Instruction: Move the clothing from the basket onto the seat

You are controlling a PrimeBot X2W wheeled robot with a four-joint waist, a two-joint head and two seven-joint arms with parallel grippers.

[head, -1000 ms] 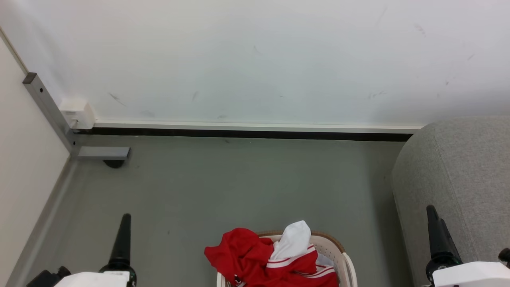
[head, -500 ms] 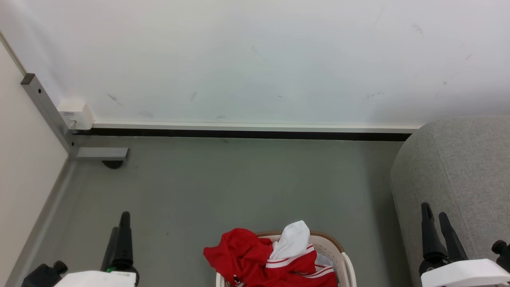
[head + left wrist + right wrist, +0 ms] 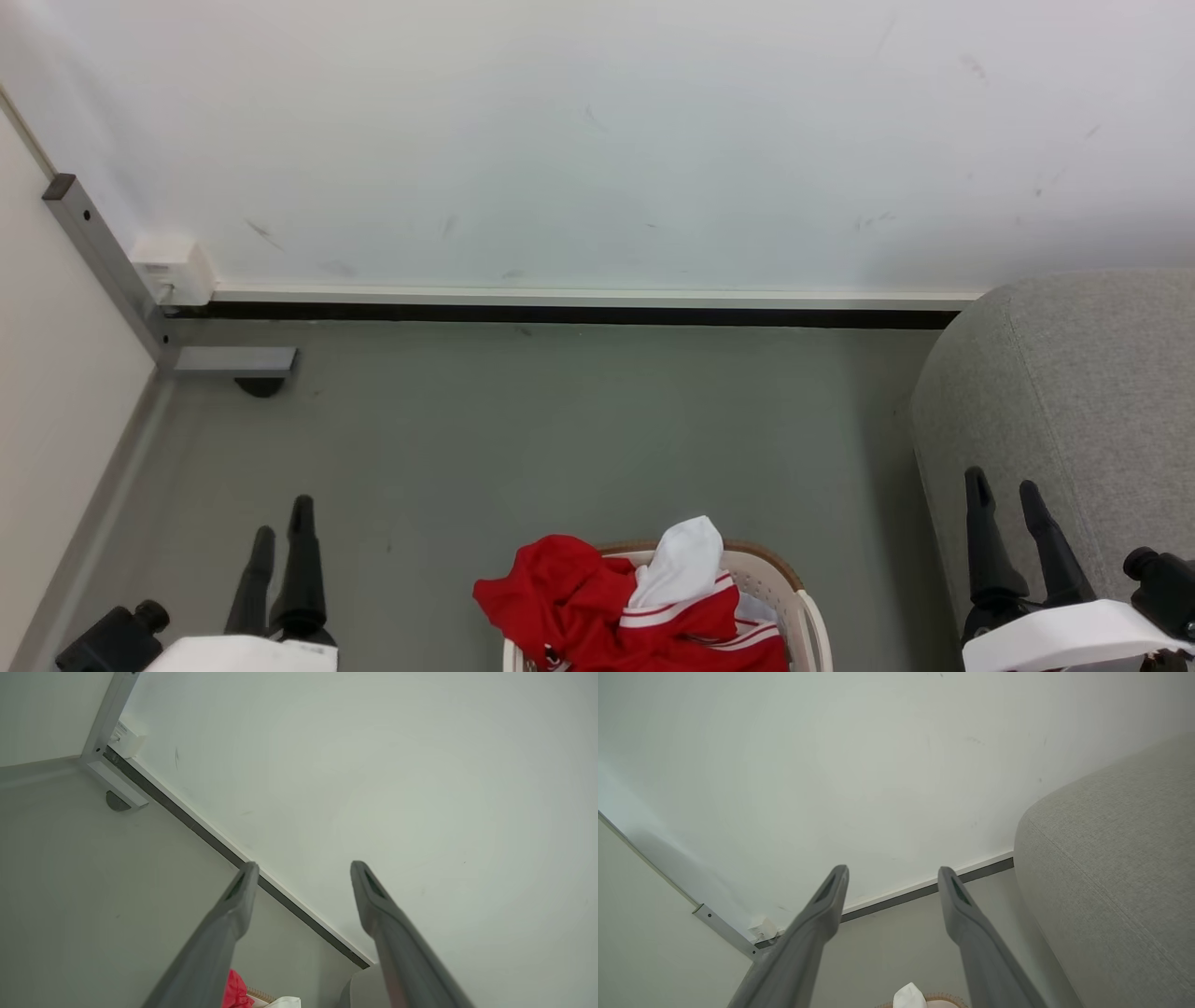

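Task looks barely begun, by my read. Grey sofa [image 3: 1074, 392] on my R: no red on the part I can see. Basket [image 3: 810, 609] sits on the floor [image 3: 579, 439] at the bottom edge of head view, btwn my arms, near the sofa's side but apart from it. Red garments [image 3: 560, 597] w/ white stripe trim are heaped inside, one fold spilling over the L rim. A pale white piece [image 3: 686, 560] pokes up on top. L gripper [image 3: 282, 519] and R gripper [image 3: 1003, 481]: jaws spread wide, nothing held, each well off to a side of the basket. Left to do: the whole job, i.e. reach in, grab, carry across.
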